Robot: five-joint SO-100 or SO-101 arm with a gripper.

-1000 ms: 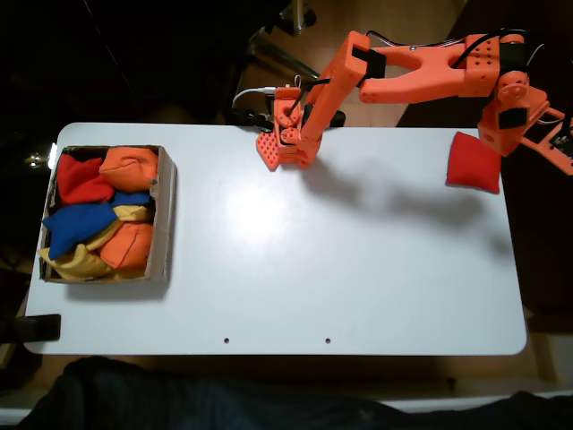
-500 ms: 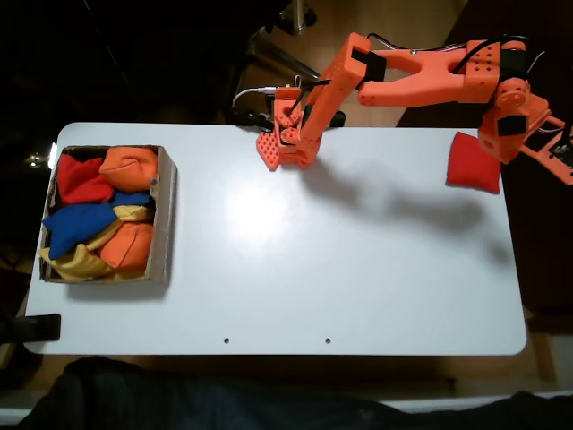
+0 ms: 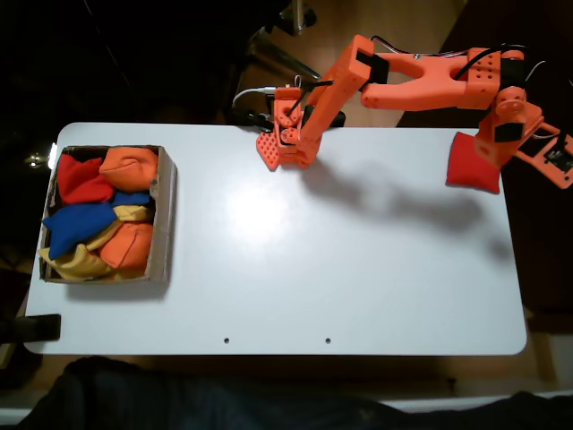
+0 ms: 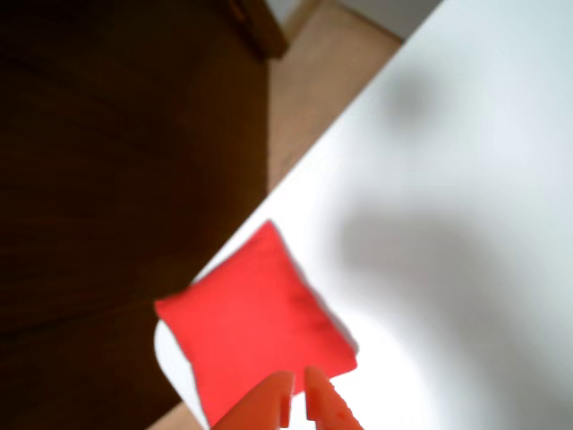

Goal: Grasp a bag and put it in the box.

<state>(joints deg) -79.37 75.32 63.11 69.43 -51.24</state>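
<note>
A plump, square, bright red fabric bean bag (image 3: pixel 467 163) lay at the right end of a white rounded-corner table (image 3: pixel 358 269) in the fixed view, at the far corner, its right edge at or slightly over the table's rim. The orange two-finger gripper (image 4: pixel 297 399) hovered above the bag's edge; in the wrist view (image 4: pixel 255 327) its two fingertips (image 4: pixel 273 405) stood nearly together with only a thin gap between them, holding nothing. In the fixed view the gripper's end (image 3: pixel 498 143) overlapped the bag's upper right part, though the jaws themselves were hard to make out there. The orange arm (image 3: pixel 421 76) reached rightward from its base (image 3: pixel 286 134) at the table's far edge. At the left end sat a shallow brown cardboard box (image 3: pixel 164 215), well apart from the bag, holding orange, blue, yellow and red bean bags (image 3: pixel 98 215).
</note>
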